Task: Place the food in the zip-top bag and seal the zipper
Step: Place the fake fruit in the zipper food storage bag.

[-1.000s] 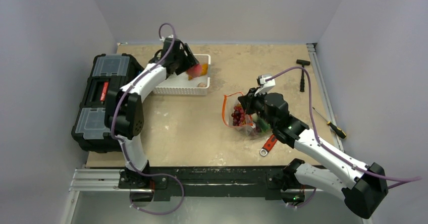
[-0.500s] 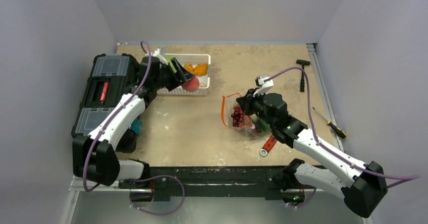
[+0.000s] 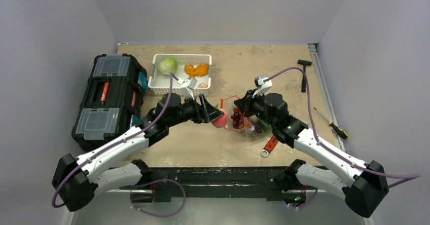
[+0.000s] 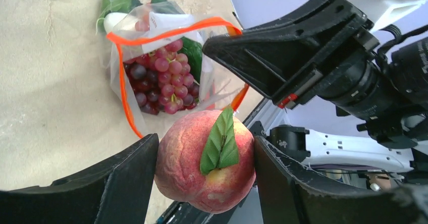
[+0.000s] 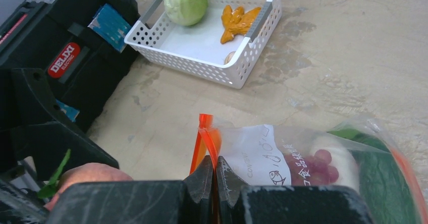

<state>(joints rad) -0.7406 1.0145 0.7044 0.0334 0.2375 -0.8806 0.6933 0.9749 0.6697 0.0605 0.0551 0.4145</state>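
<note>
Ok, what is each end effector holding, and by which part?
Left end effector: the peach, clamped across its sides. Right end effector: the zip-top bag, pinched by its zipper.

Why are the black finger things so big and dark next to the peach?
Left wrist view: the left fingers sit right by the lens, so they loom large and shadowy, while the peach and grapes look sharp. Right wrist view: dark, close right fingers too, crisp basket. Top external view: soft, even light, little glare.

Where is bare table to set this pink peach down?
Bare tan tabletop lies between white slotted basket and black T-handle tool, and nearside between left arm and red-handled wrench. Crowded around the mouth of the clear zip-top bag.
</note>
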